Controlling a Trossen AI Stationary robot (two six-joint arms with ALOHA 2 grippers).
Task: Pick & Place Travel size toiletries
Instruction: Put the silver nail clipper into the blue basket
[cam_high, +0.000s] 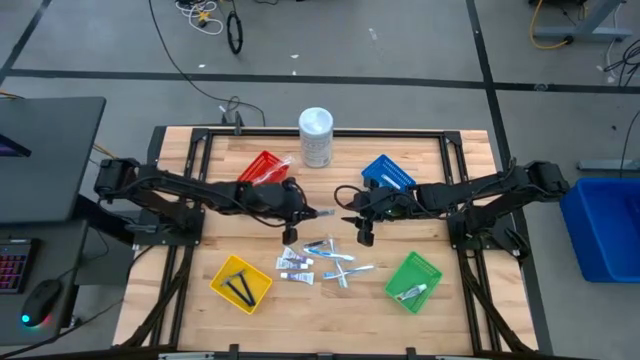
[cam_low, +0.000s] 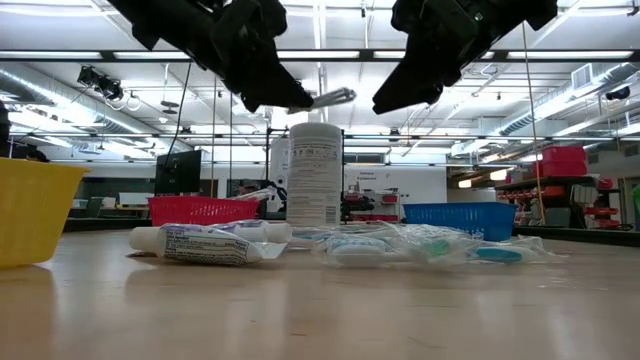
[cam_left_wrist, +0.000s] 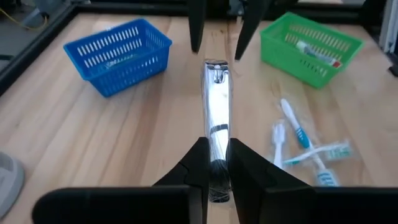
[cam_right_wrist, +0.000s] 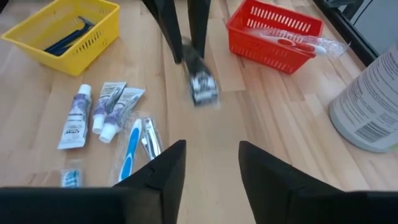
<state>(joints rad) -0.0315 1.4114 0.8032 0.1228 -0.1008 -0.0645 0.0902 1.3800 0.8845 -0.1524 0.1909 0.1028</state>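
My left gripper (cam_high: 306, 212) hovers over the table's middle, shut on a shiny metal nail clipper (cam_left_wrist: 216, 99) that sticks out level toward my right gripper (cam_high: 346, 205). That gripper is open, a short way off the clipper's free end, and faces it (cam_right_wrist: 211, 163). Below them the remaining toiletries lie flat on the wood: small white tubes (cam_right_wrist: 102, 112), wrapped toothbrushes (cam_left_wrist: 298, 140) and a second clipper (cam_right_wrist: 149, 138). In the low view the held clipper (cam_low: 330, 98) hangs well above this pile (cam_low: 350, 243). My left gripper pinches the nail clipper by its rear end (cam_left_wrist: 216, 163) between its two fingers (cam_left_wrist: 193, 168). The fingers slant downward and along the clipper, coming from the table's left. The clipper is lifted clear of the table, roughly level, with its free end (cam_left_wrist: 216, 67) pointing to the right gripper.
Four baskets ring the pile: red (cam_high: 262, 168) holding wrapped toothbrushes, blue (cam_high: 388, 173), yellow (cam_high: 240, 282) with thin black pieces, green (cam_high: 413, 281) with a tube. A tall white container (cam_high: 316, 137) stands at the far edge. Bare wood lies along the near edge.
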